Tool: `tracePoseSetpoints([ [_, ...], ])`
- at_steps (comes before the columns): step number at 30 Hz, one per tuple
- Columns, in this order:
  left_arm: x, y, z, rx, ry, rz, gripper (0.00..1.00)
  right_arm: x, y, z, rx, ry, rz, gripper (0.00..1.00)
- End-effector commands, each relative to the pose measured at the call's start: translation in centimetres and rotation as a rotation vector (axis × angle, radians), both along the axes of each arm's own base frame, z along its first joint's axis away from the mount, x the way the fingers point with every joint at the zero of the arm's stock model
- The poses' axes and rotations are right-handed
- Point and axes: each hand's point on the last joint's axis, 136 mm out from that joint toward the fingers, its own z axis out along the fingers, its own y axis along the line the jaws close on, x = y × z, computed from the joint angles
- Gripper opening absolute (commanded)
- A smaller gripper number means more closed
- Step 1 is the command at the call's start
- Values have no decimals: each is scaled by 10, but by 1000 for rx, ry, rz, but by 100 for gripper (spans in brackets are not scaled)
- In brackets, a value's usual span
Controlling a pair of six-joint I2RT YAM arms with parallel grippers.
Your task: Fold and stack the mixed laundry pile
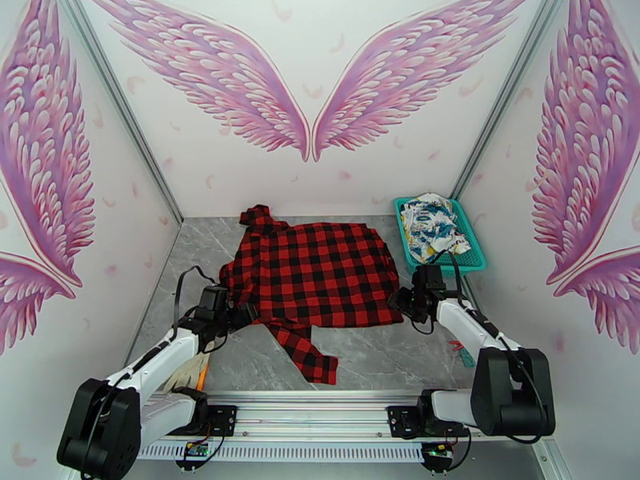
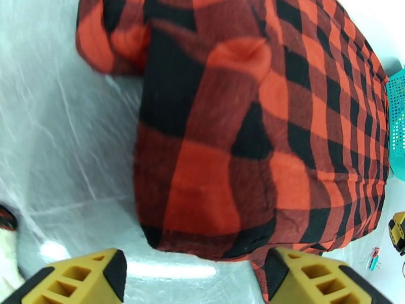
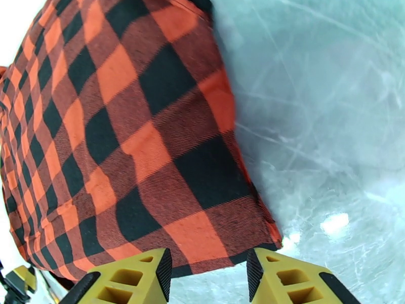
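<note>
Yellow fingertips (image 2: 76, 277) of left gripper (image 2: 195, 273) sit closest to lens: jaws spread wide, nothing between them, bare table (image 2: 61, 148) under the gap, shirt hem just ahead. Right gripper (image 3: 208, 273) has jaws about half apart, with the shirt's corner hem at the mouth of the gap, not pinched as far as I can see. Red-and-black check shirt (image 1: 320, 270) lies spread flat mid-table, collar end at 9 o'clock, one sleeve (image 1: 308, 354) trailing off the near hem toward 6 o'clock. No lettering in view, so probably face down, which suits a fold. Grippers bracket it, left at its 8 o'clock corner, right at its 4 o'clock corner. My read: placed to take both near corners together and carry the hem over toward 12. Loose sleeve wants tucking in first or it hangs out of the fold. White printed garment (image 1: 432, 222) sits bunched in teal basket (image 1: 404, 230) at 2 o'clock of the shirt, touching neither gripper, likely parked until the shirt is done. Beige cloth (image 1: 182, 376) at table's 7 o'clock edge, well apart from the shirt, not part of the job. Task looks early: nothing folded, nothing stacked.
</note>
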Motion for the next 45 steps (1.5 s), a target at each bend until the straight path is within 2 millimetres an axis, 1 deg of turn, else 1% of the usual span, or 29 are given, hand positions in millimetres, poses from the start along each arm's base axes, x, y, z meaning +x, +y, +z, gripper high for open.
tracePoseSetpoints([
  [1,15,-10,4,-80,-91,32,75,0,2,1,58,-29,-25,46],
  [3,19,-13,1,-99,-115,45,75,-3,-1,1,48,-33,-29,46],
  [7,27,-23,-3,-100,-99,17,73,-7,-1,2,49,-36,-30,46],
  [11,28,-22,-14,-82,-55,36,74,-10,5,-4,92,-28,-35,50],
  [14,22,-19,-20,-66,-27,45,77,-12,7,-12,110,-14,-47,51],
  [22,-7,-5,-21,19,56,39,84,-10,7,-22,113,9,-51,50],
  [26,-22,5,-30,42,76,65,84,-10,7,-27,115,25,-52,50],
  [28,-19,1,-29,21,52,58,84,-10,8,-30,117,32,-50,50],
  [30,-7,-13,-23,-36,11,14,80,-9,8,-31,116,38,-47,49],
  [33,6,-28,-22,-49,23,-49,71,-7,8,-30,116,32,-46,46],
  [37,16,-28,-24,-27,14,-44,66,-9,9,-33,122,39,-50,46],
  [43,25,-31,-15,-23,-16,-63,43,-6,12,-44,154,50,-59,44],
  [45,27,-30,-8,-11,-31,-74,33,-7,11,-49,146,61,-66,43],
])
